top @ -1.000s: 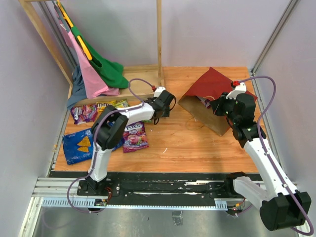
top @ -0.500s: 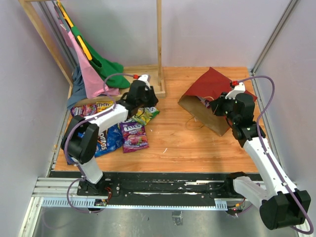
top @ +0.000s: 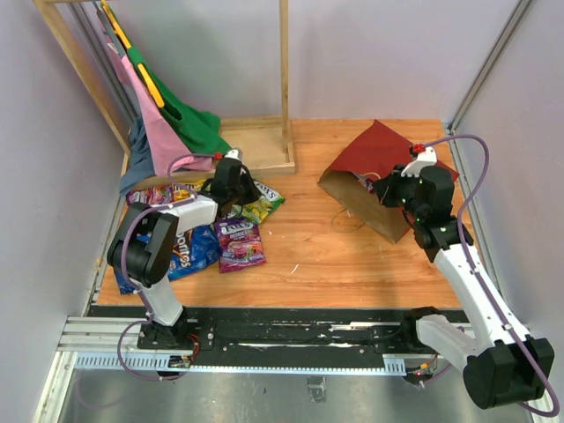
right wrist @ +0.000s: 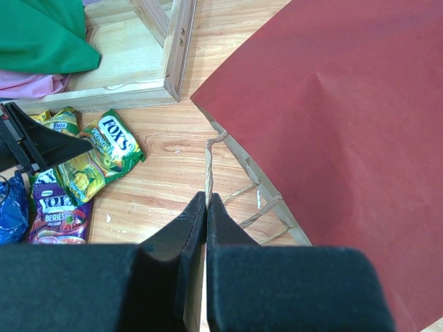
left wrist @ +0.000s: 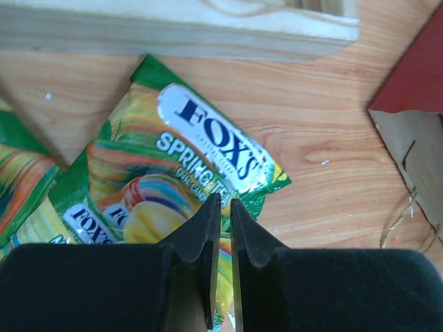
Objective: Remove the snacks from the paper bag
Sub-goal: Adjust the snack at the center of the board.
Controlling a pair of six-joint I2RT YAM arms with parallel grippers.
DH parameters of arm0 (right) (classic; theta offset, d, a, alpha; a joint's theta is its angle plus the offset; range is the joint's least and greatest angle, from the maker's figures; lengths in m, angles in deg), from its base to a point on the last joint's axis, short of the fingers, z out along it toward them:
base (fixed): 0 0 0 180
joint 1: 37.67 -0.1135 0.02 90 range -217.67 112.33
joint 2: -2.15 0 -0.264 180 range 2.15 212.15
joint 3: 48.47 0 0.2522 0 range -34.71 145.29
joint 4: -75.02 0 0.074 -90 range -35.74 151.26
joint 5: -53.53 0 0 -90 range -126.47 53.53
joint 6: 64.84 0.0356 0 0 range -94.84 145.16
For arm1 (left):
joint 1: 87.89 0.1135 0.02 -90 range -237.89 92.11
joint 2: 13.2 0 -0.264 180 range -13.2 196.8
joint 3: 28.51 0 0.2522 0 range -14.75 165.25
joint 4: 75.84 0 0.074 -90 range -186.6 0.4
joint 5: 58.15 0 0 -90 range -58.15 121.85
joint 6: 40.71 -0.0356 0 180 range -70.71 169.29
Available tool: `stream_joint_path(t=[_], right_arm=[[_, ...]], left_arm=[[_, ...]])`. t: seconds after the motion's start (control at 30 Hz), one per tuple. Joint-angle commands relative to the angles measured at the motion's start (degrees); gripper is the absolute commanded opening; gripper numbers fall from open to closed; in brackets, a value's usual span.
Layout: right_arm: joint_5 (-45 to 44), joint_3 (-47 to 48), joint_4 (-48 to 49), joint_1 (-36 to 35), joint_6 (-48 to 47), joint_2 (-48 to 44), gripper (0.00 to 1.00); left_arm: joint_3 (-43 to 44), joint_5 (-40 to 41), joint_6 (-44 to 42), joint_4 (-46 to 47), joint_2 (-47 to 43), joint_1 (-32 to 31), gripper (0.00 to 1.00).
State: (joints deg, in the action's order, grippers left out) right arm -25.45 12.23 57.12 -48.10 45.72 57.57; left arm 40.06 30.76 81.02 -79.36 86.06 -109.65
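Overhead, top external view: the paper bag lies on its side at the upper right of the tabletop, dark red face up, with its kraft mouth turned toward the lower left. The right gripper sits at that mouth. The snacks lie outside the bag at the left of the frame. They are a yellow-green packet, a purple packet below it, a blue Doritos bag partly hidden by the left arm, and further packets beside the pink and green garments. The left gripper hangs over the left end of the yellow-green packet; how far it is open cannot be judged from this view.

Left wrist view: the left gripper's fingers are drawn almost together, leaving a thin slit, and nothing can be seen clamped in it. Beneath the tips the yellow-green packet, labelled FOX'S, lies flat on the wood, just below the wooden frame base. A corner of the paper bag shows at the right edge, well apart from the packet.

Right wrist view: the right gripper is closed on the bag's string handle, which runs from the bag's rim down into the fingertips. The red bag face fills the upper right. The yellow-green and purple packets lie on the tabletop at the left of the frame, well apart from the bag.
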Motion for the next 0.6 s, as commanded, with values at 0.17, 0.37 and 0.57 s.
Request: stream_joint_path(t=[0.17,0.37,0.57], right_arm=[[1.0,-0.5,1.6,0.5,-0.6,0.2,0.01],[1.0,-0.5,1.5,0.6,-0.5,-0.2,0.01],[1.4,-0.5,1.5,0.6,-0.4,-0.4,0.01]], left_arm=[[-6.3,-1.8,8.0,9.1,3.7,0.4,0.16],[-8.7,-4.9,10.1,12.6,6.0,0.5,0.16],[-4.3,-6.8,5.9,10.7,9.7,0.5,0.17]])
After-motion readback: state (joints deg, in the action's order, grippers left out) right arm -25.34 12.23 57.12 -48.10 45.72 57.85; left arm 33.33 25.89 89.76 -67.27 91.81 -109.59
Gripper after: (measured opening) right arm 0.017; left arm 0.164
